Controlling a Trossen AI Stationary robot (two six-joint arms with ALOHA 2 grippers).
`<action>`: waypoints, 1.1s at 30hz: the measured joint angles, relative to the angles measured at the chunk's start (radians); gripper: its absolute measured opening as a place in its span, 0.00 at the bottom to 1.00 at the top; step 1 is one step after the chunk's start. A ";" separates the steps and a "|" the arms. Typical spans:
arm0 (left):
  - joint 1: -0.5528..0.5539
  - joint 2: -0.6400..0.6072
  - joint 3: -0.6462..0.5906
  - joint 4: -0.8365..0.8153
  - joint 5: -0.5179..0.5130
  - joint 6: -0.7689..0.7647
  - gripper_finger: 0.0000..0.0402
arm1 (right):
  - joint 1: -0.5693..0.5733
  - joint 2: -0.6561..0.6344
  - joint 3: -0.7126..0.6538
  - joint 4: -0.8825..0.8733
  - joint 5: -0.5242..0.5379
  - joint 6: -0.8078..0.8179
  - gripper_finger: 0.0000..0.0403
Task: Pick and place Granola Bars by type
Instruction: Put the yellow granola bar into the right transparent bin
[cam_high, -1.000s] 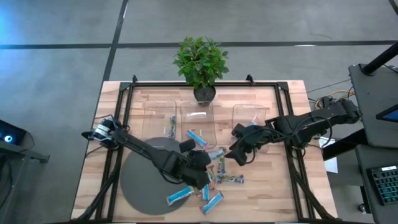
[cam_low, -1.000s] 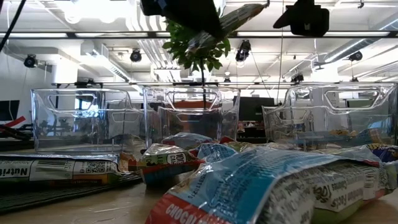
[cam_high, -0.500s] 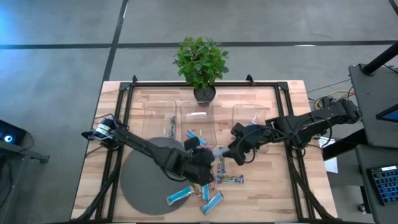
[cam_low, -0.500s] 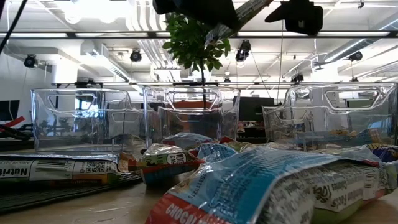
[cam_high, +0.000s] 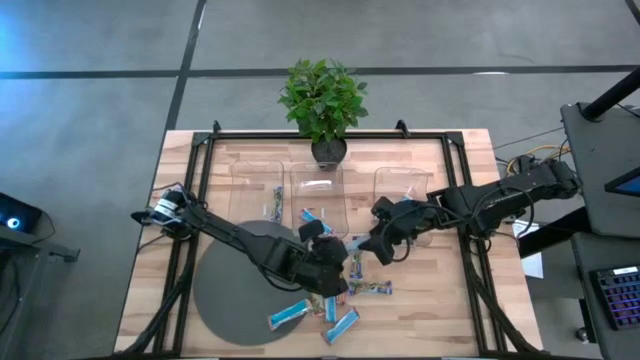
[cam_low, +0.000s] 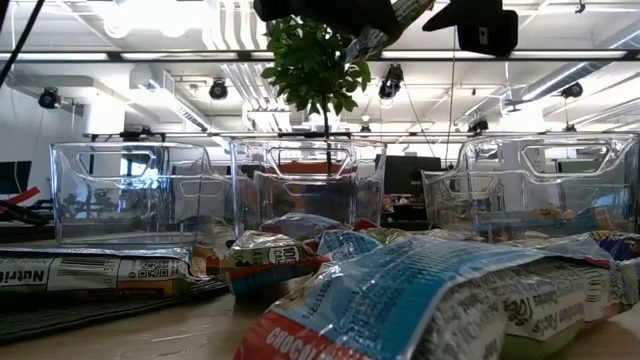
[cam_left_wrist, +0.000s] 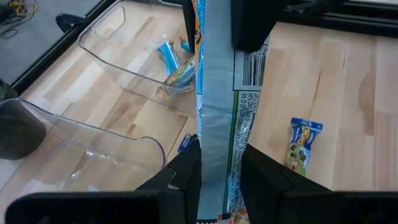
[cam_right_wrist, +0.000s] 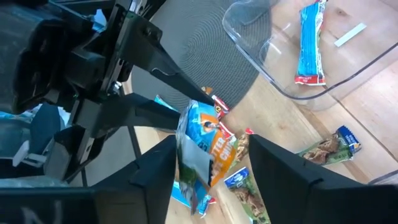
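A multicoloured granola bar (cam_left_wrist: 214, 118) with a silver back hangs in the air over the table's middle (cam_high: 352, 250), held by my left gripper (cam_left_wrist: 221, 165), which is shut on it. My right gripper (cam_right_wrist: 211, 148) comes from the table's right and is open. Its fingers (cam_left_wrist: 249, 25) stand on either side of the bar's free end (cam_right_wrist: 205, 146). I cannot tell whether they touch it. More granola bars, blue-and-white and multicoloured, lie flat on the table below (cam_high: 345, 292). My left gripper pinches the bar's near end (cam_left_wrist: 216, 177) between its two fingers. The fingers come from the table's left and lie along the bar. The bar sticks out past the fingertips toward the right gripper, lifted clear of the table (cam_low: 385, 25).
Three clear trays (cam_high: 318, 195) stand in a row at the far side, one with a blue bar (cam_high: 315, 218) and one with a dark bar (cam_high: 277, 200). A round grey mat (cam_high: 235, 285) lies near left. A potted plant (cam_high: 322, 100) stands at the far edge.
My left gripper has tipped up a little and shifted toward the right gripper. The held bar's free end has risen and now lies between the right gripper's fingers.
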 joint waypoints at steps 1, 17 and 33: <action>0.000 0.000 0.000 0.004 0.000 0.000 0.19 | 0.000 0.000 0.000 0.002 0.000 0.000 0.45; -0.001 0.000 0.000 0.018 0.002 -0.104 0.20 | 0.000 0.000 0.000 0.039 -0.004 -0.022 0.17; -0.022 -0.003 -0.005 -0.090 -0.058 -0.279 0.20 | 0.001 -0.003 0.000 -0.062 0.158 -0.061 0.14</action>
